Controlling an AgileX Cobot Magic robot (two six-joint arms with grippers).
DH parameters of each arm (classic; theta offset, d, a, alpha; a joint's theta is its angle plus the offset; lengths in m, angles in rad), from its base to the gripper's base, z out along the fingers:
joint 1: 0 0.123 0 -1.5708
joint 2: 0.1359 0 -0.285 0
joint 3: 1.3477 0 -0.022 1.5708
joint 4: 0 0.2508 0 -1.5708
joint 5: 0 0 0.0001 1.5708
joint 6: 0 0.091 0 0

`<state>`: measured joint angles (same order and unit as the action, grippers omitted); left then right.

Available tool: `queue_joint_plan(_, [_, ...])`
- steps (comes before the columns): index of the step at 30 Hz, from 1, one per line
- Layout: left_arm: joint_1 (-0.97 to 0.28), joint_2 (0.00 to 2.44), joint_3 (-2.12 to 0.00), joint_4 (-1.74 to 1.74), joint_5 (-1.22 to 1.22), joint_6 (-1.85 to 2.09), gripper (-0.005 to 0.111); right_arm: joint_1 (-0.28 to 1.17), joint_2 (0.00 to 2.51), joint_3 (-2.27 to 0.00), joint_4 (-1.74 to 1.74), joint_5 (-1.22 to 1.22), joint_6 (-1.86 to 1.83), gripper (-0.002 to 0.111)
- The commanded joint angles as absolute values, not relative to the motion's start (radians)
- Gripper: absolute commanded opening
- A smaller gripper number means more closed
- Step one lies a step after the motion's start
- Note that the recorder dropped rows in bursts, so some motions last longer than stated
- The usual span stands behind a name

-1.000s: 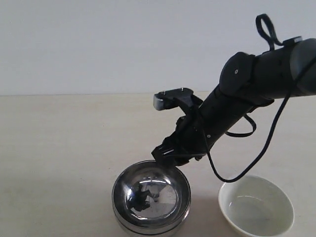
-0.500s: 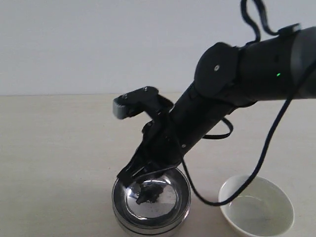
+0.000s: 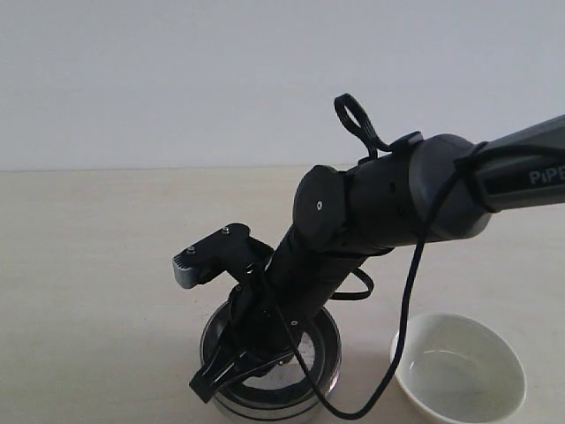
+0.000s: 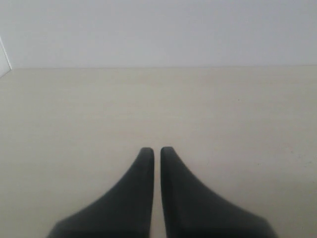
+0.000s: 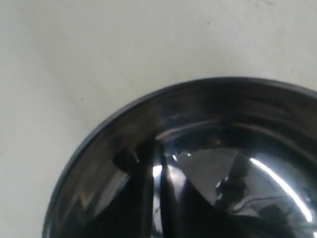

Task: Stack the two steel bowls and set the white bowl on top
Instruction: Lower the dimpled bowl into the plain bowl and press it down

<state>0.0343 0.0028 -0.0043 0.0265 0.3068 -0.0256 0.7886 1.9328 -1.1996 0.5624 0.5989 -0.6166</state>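
Black right claw [image 3: 210,380] pressed shut, tips down inside the upper of the two stacked steel bowls [image 3: 320,353], close to its rim. Upright on the surface [image 3: 88,265], well apart on the stack's right, the white bowl [image 3: 459,367]. Likewise closed, above the surface, the left claw [image 4: 155,151].

wall [image 3: 177,79]: plain pale grey-white | tabletop [image 3: 88,265]: light beige, matte | light: soft, even

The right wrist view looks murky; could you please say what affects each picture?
Right wrist view: the steel bowl is close, dark and soft, with mirror reflections and a bright glare streak. Exterior view: even light, white bowl clear. Left wrist view: shut tool crisp, no glare.
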Motion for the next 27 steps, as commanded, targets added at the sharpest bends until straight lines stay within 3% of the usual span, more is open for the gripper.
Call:
queue_joint_plan(1, [0.038, 0.0, 0.0, 0.02, 0.308, -0.038, 0.004, 0.788, 1.927, -1.199, 0.551, 0.601, -0.61, 0.0])
queue_joint_plan(27, [0.038, 0.0, 0.0, 0.02, 0.308, -0.038, 0.004, 0.788, 1.966, -1.199, 0.202, 0.665, -0.311, 0.0])
